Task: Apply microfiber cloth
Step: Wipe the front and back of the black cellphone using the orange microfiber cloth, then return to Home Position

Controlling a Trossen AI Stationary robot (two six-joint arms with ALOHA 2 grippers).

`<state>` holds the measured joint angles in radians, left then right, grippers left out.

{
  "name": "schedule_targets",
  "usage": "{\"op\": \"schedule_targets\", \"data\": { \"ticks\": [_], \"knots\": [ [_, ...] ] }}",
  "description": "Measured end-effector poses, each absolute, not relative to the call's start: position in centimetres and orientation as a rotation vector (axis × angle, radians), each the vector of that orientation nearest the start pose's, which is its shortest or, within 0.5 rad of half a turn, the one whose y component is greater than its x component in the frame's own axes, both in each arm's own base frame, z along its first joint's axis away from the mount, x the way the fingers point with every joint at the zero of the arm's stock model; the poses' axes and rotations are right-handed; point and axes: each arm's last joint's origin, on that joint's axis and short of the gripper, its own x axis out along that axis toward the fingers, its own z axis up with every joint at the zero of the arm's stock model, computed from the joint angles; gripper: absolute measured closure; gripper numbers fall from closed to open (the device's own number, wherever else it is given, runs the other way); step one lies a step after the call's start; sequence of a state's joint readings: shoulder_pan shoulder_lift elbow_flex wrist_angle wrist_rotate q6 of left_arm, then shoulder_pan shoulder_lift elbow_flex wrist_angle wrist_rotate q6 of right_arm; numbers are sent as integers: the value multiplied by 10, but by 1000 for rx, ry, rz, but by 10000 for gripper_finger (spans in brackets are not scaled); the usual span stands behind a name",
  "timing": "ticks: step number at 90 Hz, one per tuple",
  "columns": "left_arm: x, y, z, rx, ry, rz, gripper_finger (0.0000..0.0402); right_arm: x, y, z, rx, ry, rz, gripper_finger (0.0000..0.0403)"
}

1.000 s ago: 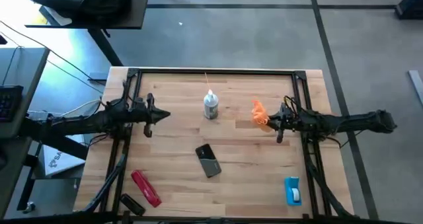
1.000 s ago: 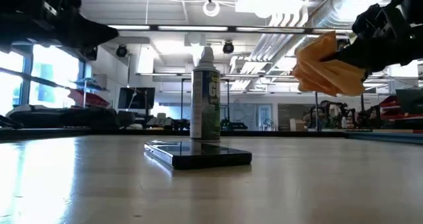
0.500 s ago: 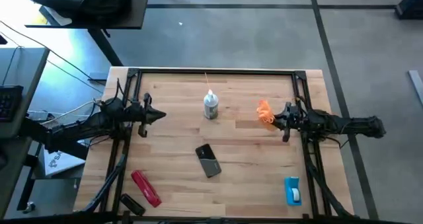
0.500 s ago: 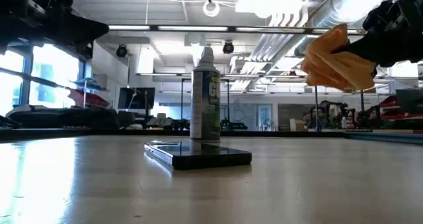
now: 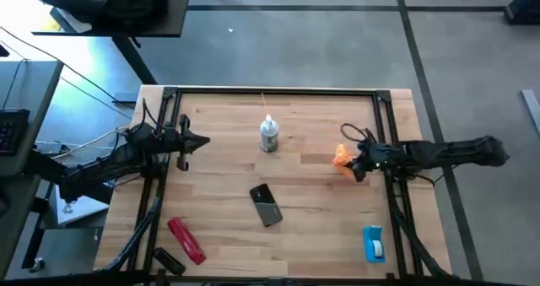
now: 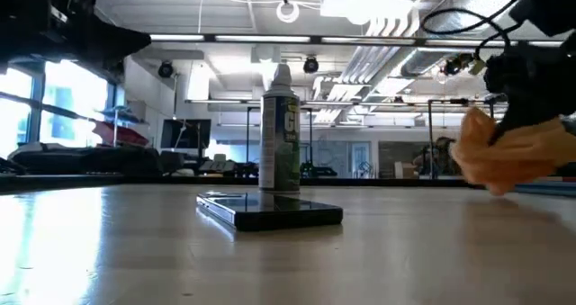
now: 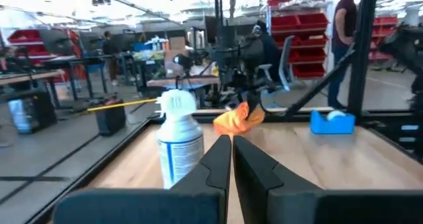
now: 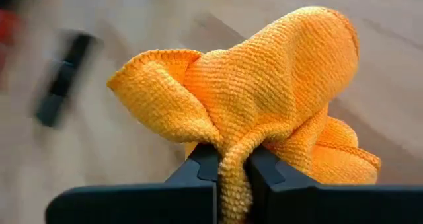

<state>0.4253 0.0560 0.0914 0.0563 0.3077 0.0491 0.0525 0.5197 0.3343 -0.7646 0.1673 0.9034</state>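
Note:
The orange microfiber cloth (image 5: 341, 156) hangs bunched from my right gripper (image 5: 351, 163), which is shut on it low over the table's right half; it also shows in the low view (image 6: 504, 161). The black phone (image 5: 267, 205) lies flat at the table's middle, nearer the front edge. A white spray bottle (image 5: 268, 135) stands upright behind the phone. My left gripper (image 5: 196, 141) hovers shut and empty over the table's left half, pointing at the bottle (image 7: 178, 141). My right gripper pinches a gathered fold of the cloth (image 8: 231, 159) between its two fingers (image 8: 203, 164); several layers are bunched there. The fingers come from the table's right side, slanting down. The rest of the cloth (image 8: 264, 85) bulges out ahead of the fingertips; I cannot tell whether it touches the table.
A red oblong tool (image 5: 186, 240) and a small black object (image 5: 167, 261) lie near the front left corner. A blue tape dispenser (image 5: 374, 243) sits at the front right. Black frame rails (image 5: 270, 90) run along the table's far, left and right sides.
My right gripper has come down from well above the table to just over it, carrying the cloth along and tipping its fingers downward. The cloth stays bunched in the hold. My left gripper has drawn back a little toward the table's left edge.

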Motion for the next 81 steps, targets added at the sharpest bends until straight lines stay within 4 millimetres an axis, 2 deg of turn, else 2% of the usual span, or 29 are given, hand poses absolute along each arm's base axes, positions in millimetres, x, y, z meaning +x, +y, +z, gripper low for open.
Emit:
{"op": "schedule_targets", "data": {
  "ticks": [13, 28, 50, 66, 81],
  "knots": [
    [89, 32, 196, 90, -81, 138, 402, 98, 1, 185, 741, 1003, -633, 400],
    [89, 33, 195, 87, -72, 147, 402, 104, 2, 183, 735, 1068, -652, 382],
    [89, 33, 194, 60, -70, 145, 402, 112, 0, 177, 732, 1129, -714, 284],
    [89, 33, 196, 64, -82, 145, 402, 115, -3, 189, 707, 1122, -700, 213],
    [88, 33, 197, 64, -99, 146, 402, 118, -7, 200, 624, 1098, -669, 169]
  ]
}}
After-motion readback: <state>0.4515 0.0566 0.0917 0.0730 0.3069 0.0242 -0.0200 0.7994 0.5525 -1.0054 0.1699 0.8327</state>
